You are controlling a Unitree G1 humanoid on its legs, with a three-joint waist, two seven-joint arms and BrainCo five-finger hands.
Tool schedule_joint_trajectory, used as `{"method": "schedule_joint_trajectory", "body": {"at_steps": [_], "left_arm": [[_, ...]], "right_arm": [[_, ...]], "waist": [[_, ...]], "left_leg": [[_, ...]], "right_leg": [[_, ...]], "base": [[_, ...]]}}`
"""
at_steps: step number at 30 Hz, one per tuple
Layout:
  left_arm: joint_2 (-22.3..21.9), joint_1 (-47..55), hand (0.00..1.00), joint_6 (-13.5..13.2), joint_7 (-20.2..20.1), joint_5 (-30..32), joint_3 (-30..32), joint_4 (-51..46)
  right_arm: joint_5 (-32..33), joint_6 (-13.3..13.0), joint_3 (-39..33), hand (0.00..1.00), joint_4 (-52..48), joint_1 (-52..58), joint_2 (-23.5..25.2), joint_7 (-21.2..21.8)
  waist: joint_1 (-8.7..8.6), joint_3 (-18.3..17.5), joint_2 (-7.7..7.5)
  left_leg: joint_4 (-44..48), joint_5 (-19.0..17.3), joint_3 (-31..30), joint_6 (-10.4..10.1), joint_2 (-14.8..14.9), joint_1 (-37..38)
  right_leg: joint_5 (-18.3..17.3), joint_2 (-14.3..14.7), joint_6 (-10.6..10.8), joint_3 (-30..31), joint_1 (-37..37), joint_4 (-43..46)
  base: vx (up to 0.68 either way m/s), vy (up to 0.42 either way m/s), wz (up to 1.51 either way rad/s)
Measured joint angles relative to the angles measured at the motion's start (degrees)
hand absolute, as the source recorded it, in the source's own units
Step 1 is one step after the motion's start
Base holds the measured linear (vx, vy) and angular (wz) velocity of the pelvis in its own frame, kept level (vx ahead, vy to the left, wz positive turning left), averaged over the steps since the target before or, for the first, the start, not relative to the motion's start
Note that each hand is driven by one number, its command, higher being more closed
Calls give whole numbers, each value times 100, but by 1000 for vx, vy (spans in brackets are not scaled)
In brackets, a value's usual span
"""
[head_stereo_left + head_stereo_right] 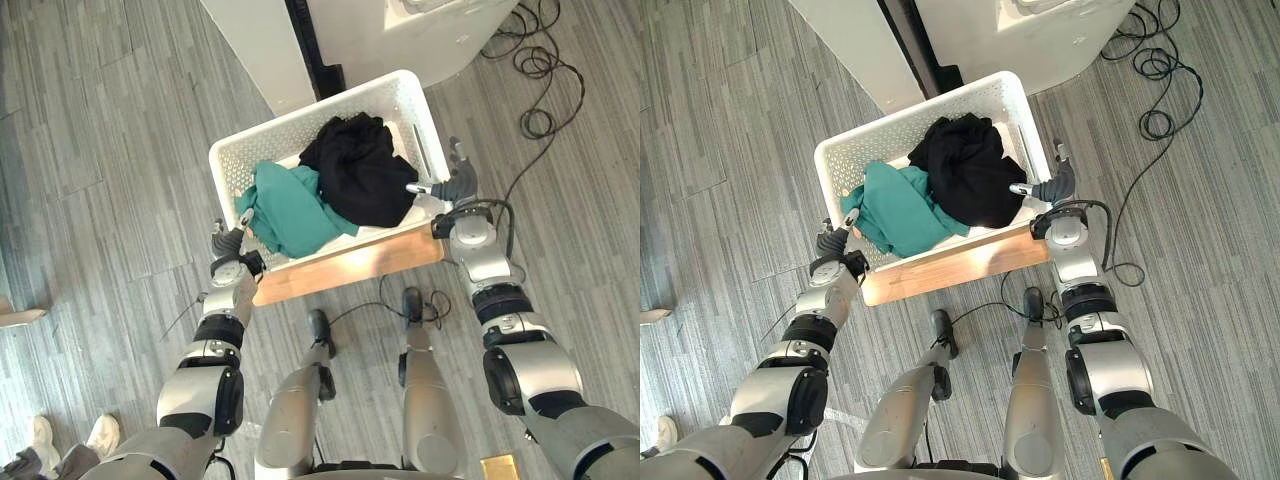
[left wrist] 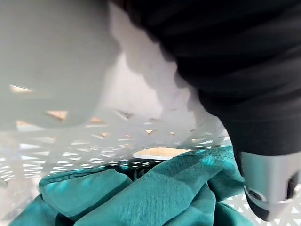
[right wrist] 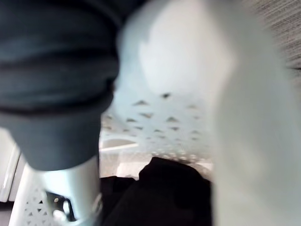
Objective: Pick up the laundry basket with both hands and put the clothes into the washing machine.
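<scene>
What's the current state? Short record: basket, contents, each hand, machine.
basket: white laundry basket, resting on a wooden bench
contents: teal garment towards the left end; black garment towards the right, partly overlapping the teal one
left hand: open at the basket's left end, thumb inside the wall
right hand: open at the right end, thumb inside the wall
machine: white appliance just beyond the basket

washing machine (image 1: 450, 45): cut off at top | wooden stand (image 1: 350, 265): mostly under basket (image 1: 320, 110)
</scene>
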Motion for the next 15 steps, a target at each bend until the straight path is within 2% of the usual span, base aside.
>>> {"method": "schedule_joint_trajectory", "body": {"at_steps": [6, 12, 15], "left_arm": [[265, -326, 100, 220, -267, 869, -211, 97], [550, -499, 100, 414, -383, 1379, -456, 96], [560, -577, 100, 542, -552, 1560, -619, 96]], "right_arm": [[-130, 38, 2, 100, -6, -45, 49, 65], [-188, 142, 20, 100, -112, -48, 42, 161], [-187, 192, 20, 100, -109, -44, -35, 158]], "waist": [[-15, 4, -76], [-55, 21, -133], [-46, 22, -134]], "left_leg": [[-21, 19, -2, -25, 2, -26], [-20, 36, 8, -6, 2, -43], [-15, 36, 12, -7, 3, -36]], "right_leg": [[1, 0, 0, -3, -32, 7], [2, -4, -1, -11, -41, 15], [2, -10, -2, -11, -41, 43]], "base": [[11, -6, 0], [6, -2, 0], [0, 0, 0]]}}
